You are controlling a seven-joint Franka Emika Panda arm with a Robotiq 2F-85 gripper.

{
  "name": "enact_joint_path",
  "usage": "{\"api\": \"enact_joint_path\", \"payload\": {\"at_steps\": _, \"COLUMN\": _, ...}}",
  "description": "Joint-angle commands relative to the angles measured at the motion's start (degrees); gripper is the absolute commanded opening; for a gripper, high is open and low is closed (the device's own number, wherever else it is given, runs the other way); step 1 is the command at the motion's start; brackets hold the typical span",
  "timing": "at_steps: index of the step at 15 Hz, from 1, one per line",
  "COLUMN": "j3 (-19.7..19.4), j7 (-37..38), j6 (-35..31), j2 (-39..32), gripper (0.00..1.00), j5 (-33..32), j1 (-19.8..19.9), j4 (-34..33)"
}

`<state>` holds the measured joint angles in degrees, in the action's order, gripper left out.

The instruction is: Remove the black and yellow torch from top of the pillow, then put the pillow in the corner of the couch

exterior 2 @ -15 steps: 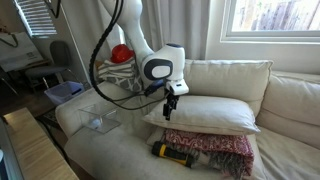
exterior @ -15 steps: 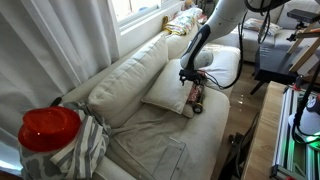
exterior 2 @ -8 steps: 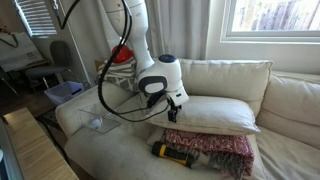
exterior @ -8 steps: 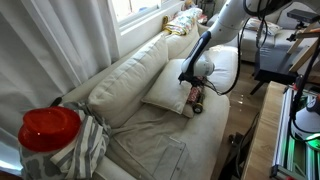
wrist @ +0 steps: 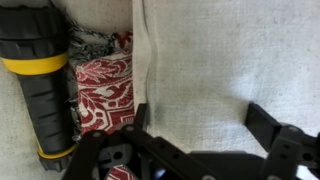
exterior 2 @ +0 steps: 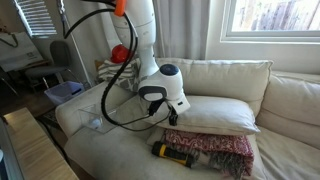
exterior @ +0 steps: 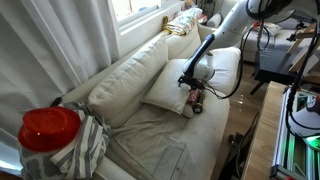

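The cream pillow (exterior: 163, 90) (exterior 2: 218, 112) (wrist: 225, 55) lies on the couch (exterior: 130, 125) (exterior 2: 110, 150), on top of a red patterned cloth (exterior 2: 215, 148) (wrist: 100, 85). The black and yellow torch (exterior 2: 172, 152) (wrist: 38, 80) (exterior: 198, 108) lies on the couch seat beside the red cloth, off the pillow. My gripper (wrist: 200, 125) (exterior 2: 172, 110) (exterior: 188, 84) is open, low over the pillow's edge nearest the torch, with its fingers spread over the cream fabric. Whether the fingers touch the pillow I cannot tell.
A clear plastic box (exterior 2: 98, 120) stands on the couch seat near the arm's base. A red hat (exterior: 48, 128) and striped cloth (exterior: 85, 145) fill the foreground. The couch's back cushions (exterior: 120, 75) rise behind the pillow. A whiter sofa (exterior: 225, 62) lies beyond.
The arm has come down and the gripper has dropped closer to the pillow's edge. The pillow and torch have not moved.
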<state>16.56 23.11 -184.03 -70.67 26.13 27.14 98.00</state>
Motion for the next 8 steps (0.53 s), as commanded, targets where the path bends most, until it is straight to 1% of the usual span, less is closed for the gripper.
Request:
{"api": "enact_joint_path", "payload": {"at_steps": 1, "j3": -0.1, "j7": -0.6, "j6": 0.2, "j2": -0.1, "gripper": 1.00, "j5": 0.8, "j1": -0.3, "j4": -0.4}}
{"api": "enact_joint_path", "payload": {"at_steps": 2, "j3": 2.2, "j7": -2.3, "j6": -0.6, "j2": -1.7, "gripper": 1.00, "j5": -0.2, "j1": 2.2, "j4": -1.6}}
{"api": "enact_joint_path", "payload": {"at_steps": 3, "j3": 2.7, "j7": -2.9, "j6": -0.7, "j2": -2.5, "gripper": 1.00, "j5": -0.5, "j1": 3.0, "j4": -2.0}}
{"api": "enact_joint_path", "payload": {"at_steps": 6, "j3": 6.0, "j7": -7.3, "j6": -2.8, "j2": -4.3, "gripper": 1.00, "j5": -2.6, "j1": 7.4, "j4": -2.1}}
{"api": "enact_joint_path", "payload": {"at_steps": 8, "j3": 6.8, "j7": -9.4, "j6": -4.2, "j2": -5.1, "gripper": 1.00, "j5": -4.0, "j1": 9.4, "j4": -1.7}}
